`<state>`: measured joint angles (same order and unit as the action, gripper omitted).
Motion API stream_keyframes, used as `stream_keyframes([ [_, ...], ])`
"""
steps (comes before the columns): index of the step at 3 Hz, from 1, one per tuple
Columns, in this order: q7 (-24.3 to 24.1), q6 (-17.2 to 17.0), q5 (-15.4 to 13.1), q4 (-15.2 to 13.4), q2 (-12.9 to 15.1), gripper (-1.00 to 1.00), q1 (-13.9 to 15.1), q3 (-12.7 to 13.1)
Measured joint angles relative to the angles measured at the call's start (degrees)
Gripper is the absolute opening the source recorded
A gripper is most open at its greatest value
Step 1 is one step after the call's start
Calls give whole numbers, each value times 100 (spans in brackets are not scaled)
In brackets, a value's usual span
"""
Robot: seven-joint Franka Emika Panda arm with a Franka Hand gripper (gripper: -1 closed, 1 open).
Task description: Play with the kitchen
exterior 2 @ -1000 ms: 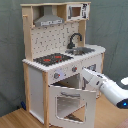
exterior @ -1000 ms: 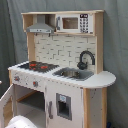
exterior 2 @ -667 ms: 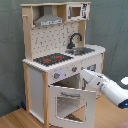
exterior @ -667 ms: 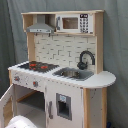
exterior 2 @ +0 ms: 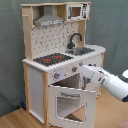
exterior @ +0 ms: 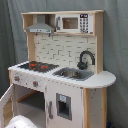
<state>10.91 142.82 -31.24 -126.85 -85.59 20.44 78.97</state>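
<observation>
The kitchen stands upright in both exterior views, white and light wood. It has a grey hood, a black faucet, a sink and a red-ringed hob. Its oven door hangs open, swung forward and sideways. In the second exterior view my white arm reaches in from the right. My gripper is at the front panel, just right of a knob and above the open oven. Only a white piece of the arm shows in the first exterior view.
A microwave shelf tops the unit. A rounded counter juts out beside the sink. A cupboard door with a dark window is closed. A grey curtain hangs behind, and the floor is wooden.
Almost nothing differs: my arm's tip stays by the knob panel, perhaps slightly higher, and the oven door remains open.
</observation>
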Motion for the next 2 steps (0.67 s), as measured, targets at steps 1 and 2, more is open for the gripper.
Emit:
stream_keyframes([
  [1,372,351,-129,-46,24,100,24,-248],
  [2,865,712,-175,-141,56,100,39,-514],
])
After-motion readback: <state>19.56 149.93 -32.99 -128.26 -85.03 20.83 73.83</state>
